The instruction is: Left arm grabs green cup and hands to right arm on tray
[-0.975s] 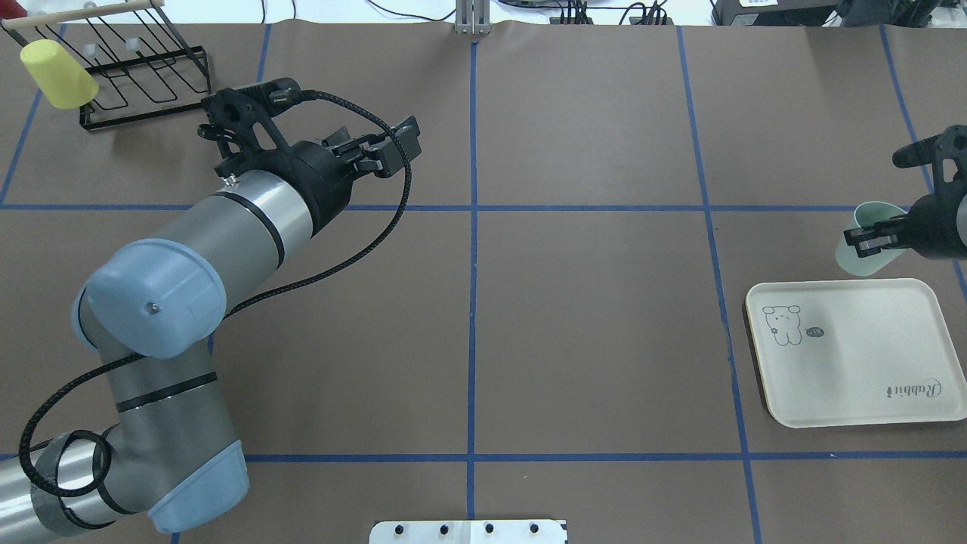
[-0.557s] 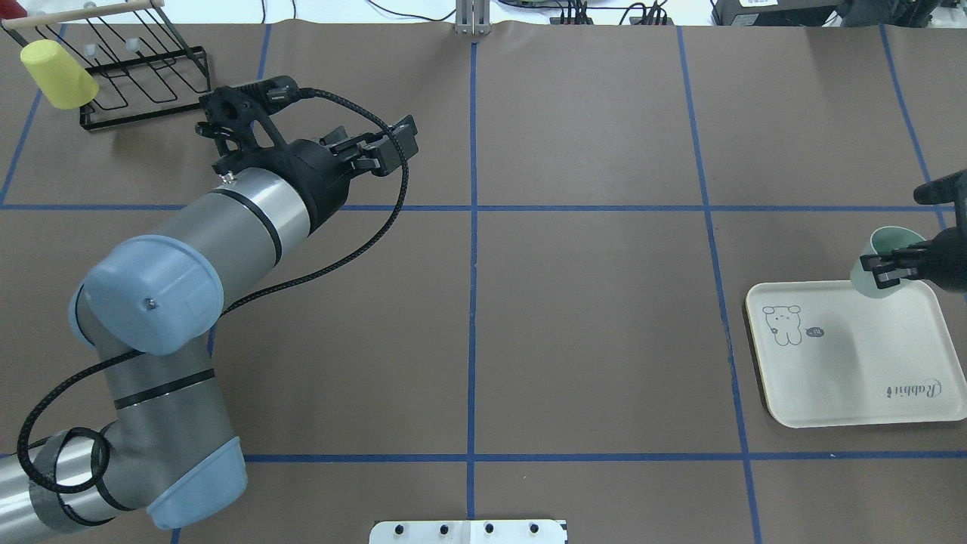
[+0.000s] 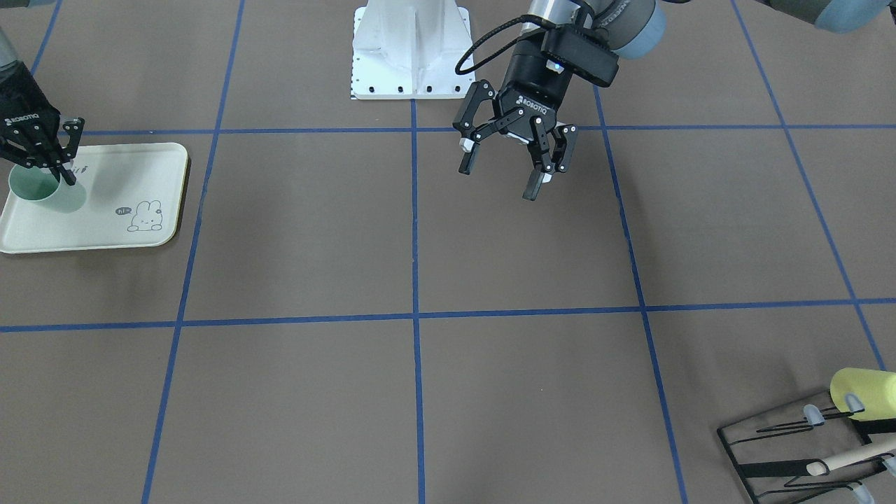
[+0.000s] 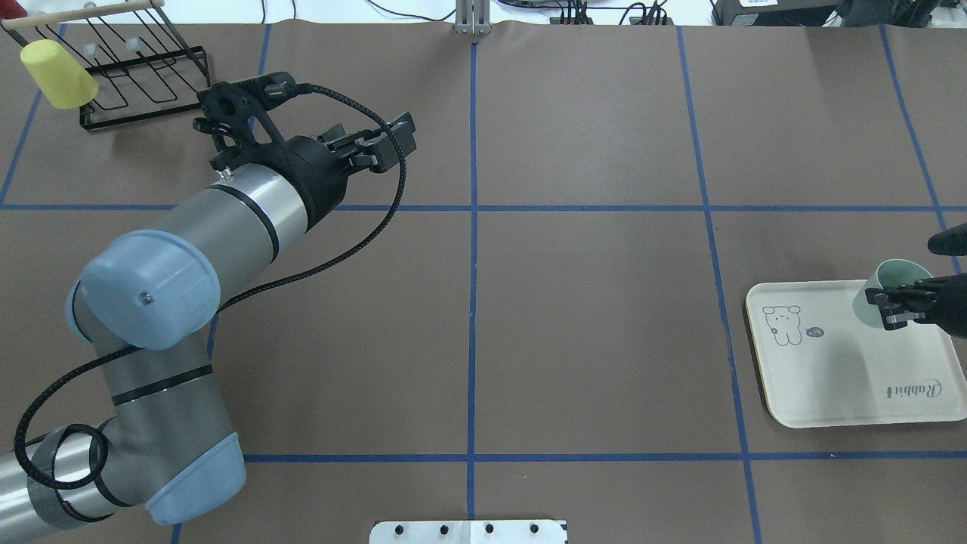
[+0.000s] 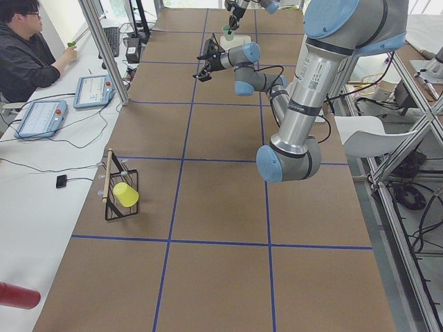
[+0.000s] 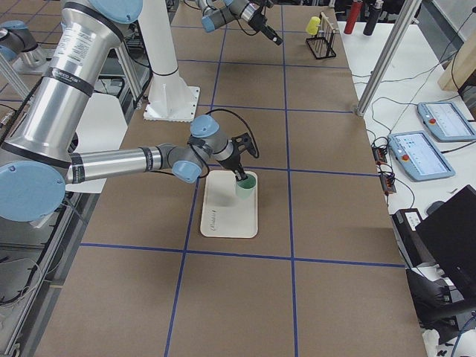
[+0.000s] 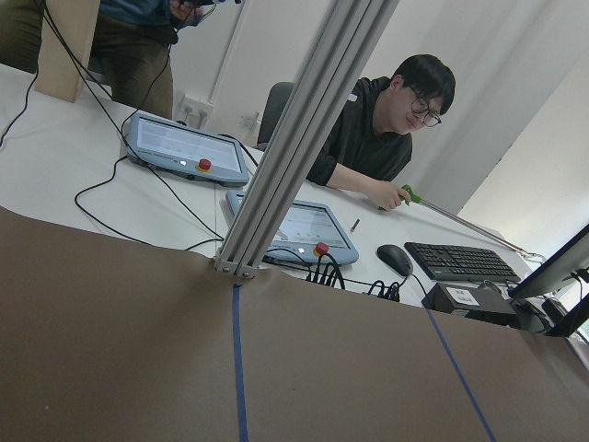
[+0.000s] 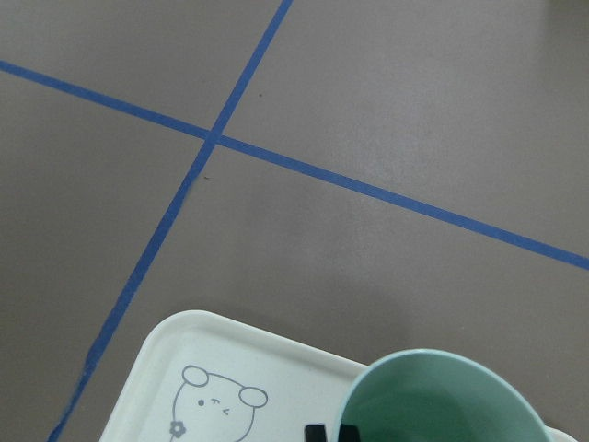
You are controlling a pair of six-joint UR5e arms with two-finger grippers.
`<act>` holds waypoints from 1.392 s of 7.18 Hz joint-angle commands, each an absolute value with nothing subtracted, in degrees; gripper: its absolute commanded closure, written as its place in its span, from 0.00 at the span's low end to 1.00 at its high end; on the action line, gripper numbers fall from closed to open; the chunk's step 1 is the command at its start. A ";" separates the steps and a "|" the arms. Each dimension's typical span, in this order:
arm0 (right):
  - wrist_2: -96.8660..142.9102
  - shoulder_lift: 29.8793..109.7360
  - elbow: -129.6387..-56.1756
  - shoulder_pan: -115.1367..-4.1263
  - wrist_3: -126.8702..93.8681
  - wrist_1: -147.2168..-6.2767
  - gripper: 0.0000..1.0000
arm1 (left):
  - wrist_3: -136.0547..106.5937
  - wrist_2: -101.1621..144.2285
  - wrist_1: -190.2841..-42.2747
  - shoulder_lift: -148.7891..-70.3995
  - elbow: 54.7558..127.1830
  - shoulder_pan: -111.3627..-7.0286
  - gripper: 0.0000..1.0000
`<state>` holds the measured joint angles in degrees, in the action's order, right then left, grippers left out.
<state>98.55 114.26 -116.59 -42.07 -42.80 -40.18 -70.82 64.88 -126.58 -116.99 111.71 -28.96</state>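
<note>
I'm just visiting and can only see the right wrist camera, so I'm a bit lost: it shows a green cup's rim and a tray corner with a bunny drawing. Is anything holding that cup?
Observer: Yes. The front-facing view shows the right claw clamped on the green cup at its rim.
Operator: Is the cup on the tray?
Observer: In the right-side view it sits over one corner of the tray; I cannot tell whether its base touches.
Operator: Where's the other claw?
Observer: The left claw hangs open and empty above the table, far from the tray.
</note>
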 commanded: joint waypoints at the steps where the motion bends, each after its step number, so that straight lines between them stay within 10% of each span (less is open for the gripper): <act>1: 95.63 115.13 -116.46 -38.51 -44.30 -39.90 1.00 | -68.32 71.49 -121.68 -116.20 112.14 -32.93 0.01; 8: 92.64 116.02 -113.38 -32.88 -44.74 -39.90 1.00 | -63.81 75.76 -121.03 -113.56 111.80 -38.67 0.01; 9: 92.72 116.02 -113.38 -32.87 -44.74 -39.90 0.72 | -63.81 75.67 -121.03 -113.47 111.80 -38.85 0.01; 10: 92.64 115.93 -113.38 -32.87 -44.74 -39.90 0.18 | -63.81 75.67 -121.03 -113.47 111.71 -38.93 0.00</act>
